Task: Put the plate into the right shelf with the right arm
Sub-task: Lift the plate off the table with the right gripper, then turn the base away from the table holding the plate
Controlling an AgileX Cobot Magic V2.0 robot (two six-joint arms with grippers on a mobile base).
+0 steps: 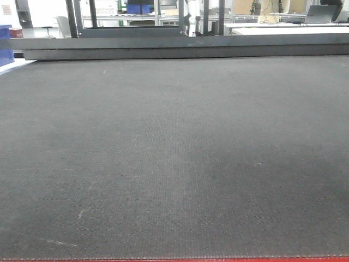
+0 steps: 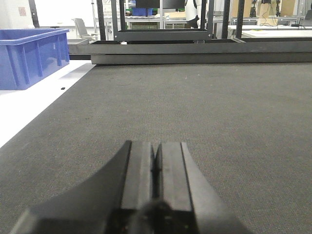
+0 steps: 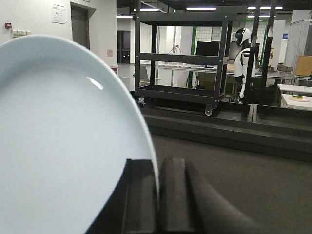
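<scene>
Glossy white plate [image 3: 63,146], at frame left in the right wrist view only, is pinched by the right gripper [image 3: 158,190]; left gripper [image 2: 156,165] jaws pressed together.

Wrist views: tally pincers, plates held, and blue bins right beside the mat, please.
Pincers: 2, left pincer shut empty, right pincer shut on the rim.
Plates held: 1, the plate.
Blue bins: 1, the blue bin.
Total: 4.

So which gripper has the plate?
The right gripper, clamped on the rim of the plate; the left gripper is shut with nothing in it.
</scene>
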